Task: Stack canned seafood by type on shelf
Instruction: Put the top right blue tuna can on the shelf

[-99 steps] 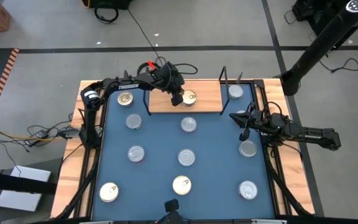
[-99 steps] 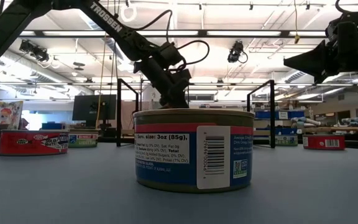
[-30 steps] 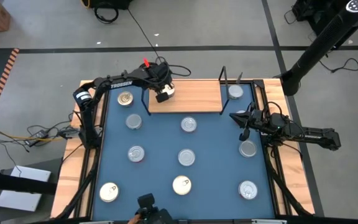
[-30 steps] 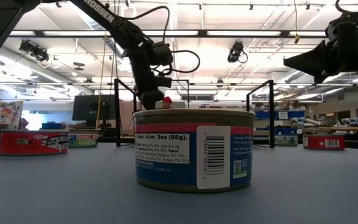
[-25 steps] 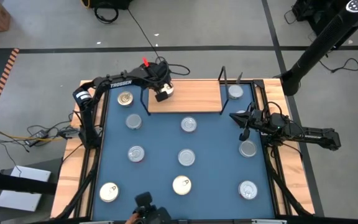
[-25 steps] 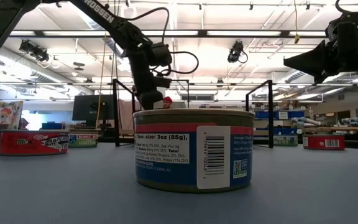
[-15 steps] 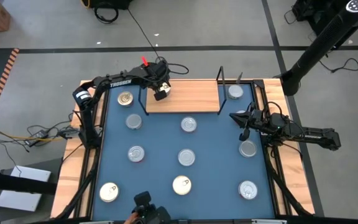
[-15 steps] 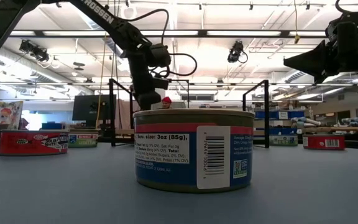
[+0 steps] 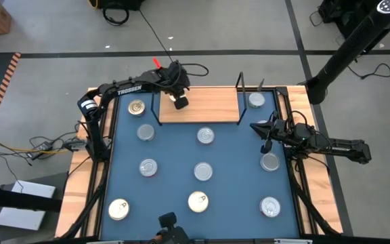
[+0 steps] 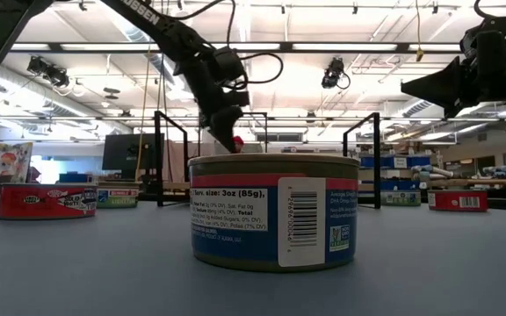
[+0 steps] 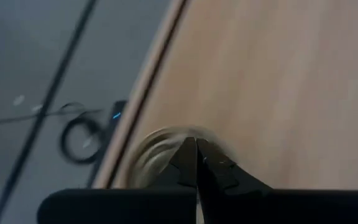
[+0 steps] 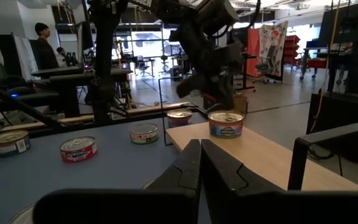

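High view: left gripper [image 9: 179, 100], fingers closed and empty, above a round gold-topped tin [image 9: 181, 103] at the light-wood shelf's [image 9: 215, 108] far left corner; right gripper [image 9: 263, 135] waits closed at the right edge. Placement looks finished; next, fetch a matching tin from the blue table [image 9: 235, 169].

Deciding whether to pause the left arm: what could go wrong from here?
1. The can sits close to the shelf edge, with the left claw shut just above it; a nudge could push it off.
2. Sideways contact might drag the shelf.
The right claw waits at the table's right side.
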You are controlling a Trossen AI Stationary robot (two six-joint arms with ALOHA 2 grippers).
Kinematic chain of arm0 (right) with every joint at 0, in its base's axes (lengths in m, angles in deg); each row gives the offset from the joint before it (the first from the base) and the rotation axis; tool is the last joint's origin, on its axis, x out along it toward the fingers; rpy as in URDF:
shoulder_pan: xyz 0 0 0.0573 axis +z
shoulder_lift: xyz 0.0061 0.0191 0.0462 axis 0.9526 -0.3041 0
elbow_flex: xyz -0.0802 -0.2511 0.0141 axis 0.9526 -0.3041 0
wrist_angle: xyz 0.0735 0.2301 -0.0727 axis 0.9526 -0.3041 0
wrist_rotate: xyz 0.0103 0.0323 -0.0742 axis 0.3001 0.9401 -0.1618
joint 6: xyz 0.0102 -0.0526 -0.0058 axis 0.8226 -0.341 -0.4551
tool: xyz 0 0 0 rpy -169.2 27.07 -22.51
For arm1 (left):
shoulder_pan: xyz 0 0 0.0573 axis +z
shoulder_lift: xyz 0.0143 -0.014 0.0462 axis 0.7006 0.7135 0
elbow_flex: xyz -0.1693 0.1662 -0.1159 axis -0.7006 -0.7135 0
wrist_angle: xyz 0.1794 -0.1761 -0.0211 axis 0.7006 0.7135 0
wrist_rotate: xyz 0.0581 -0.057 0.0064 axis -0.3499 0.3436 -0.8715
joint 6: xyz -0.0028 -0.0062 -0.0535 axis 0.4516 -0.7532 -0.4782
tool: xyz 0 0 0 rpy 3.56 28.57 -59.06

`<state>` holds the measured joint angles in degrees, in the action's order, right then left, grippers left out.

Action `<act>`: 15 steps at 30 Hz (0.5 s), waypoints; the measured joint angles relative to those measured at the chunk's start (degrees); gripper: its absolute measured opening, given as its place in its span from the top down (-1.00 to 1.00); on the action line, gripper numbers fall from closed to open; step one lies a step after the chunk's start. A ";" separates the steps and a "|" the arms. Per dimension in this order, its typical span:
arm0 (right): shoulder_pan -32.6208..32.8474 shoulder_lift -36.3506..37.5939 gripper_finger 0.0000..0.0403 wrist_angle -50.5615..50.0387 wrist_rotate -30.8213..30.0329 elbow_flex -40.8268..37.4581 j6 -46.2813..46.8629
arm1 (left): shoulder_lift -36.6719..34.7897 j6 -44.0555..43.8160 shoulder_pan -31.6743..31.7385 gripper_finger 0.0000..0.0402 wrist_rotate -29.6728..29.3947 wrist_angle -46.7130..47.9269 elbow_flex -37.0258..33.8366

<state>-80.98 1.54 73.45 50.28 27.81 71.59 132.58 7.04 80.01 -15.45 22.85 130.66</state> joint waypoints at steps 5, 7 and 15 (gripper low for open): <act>0.02 0.00 0.89 -0.03 -0.02 0.00 0.00 | 0.84 0.00 -0.35 1.00 4.33 -1.57 -0.05; 0.01 0.00 0.89 -0.01 -0.09 0.01 0.00 | 1.48 -0.02 -0.41 1.00 4.31 -3.02 -0.07; 0.01 -0.01 0.89 0.02 0.06 0.00 0.00 | 2.71 0.27 -0.42 1.00 4.00 -5.93 -0.04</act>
<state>-80.97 1.53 73.46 50.34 27.81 71.59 135.28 7.31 79.59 -11.45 16.92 130.61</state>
